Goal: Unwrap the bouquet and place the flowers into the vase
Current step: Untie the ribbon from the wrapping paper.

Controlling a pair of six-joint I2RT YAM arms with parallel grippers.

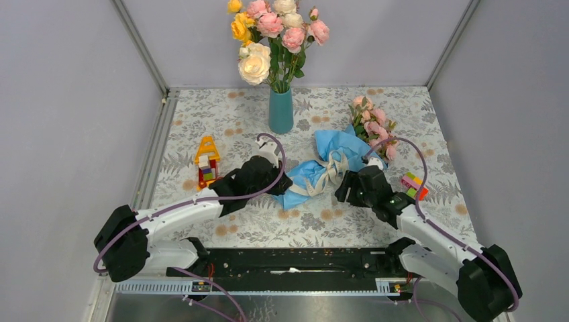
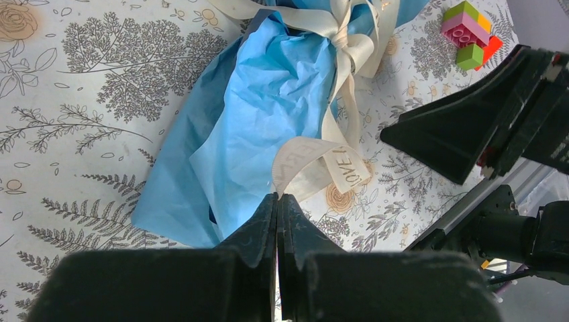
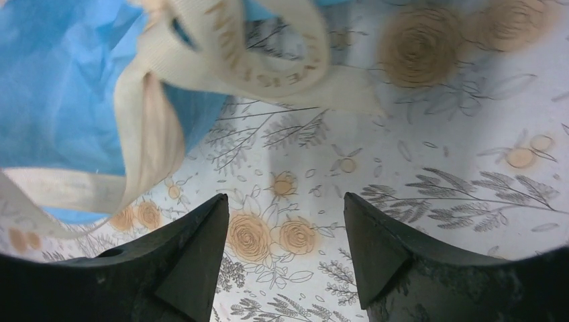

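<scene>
teal and slim, the tall smooth vase [image 1: 281,111] stands upright at the far middle of the grey table cloth printed with leaves and roses [image 1: 201,114], and it holds a larger bunch of yellow, cream and pink roses [image 1: 272,33]. to the right of the vase and nearer the arms lies the bouquet [image 1: 322,168], a crinkled blue paper wrap, light on its face and navy along one edge, flat on the cloth and apart from the vase. its small pink artificial roses [image 1: 374,124] stick out at the end furthest right of the vase, and a cream printed ribbon [image 2: 349,47] is tied round its middle. the left gripper [image 2: 278,201] sits at the wrap's narrow end, below the vase in the top view. its black fingers are pressed together, the tips touching a curled ribbon tail; whether the tail is caught between them i cannot tell. the right gripper [image 3: 288,208] hangs low over the cloth on the bouquet's side away from the vase, fingers spread with only cloth between them and a ribbon loop just beyond the tips. a toy brick house [image 1: 207,161] stands left of the vase, and a small stack of coloured bricks [image 1: 414,184] lies well to its right.
</scene>
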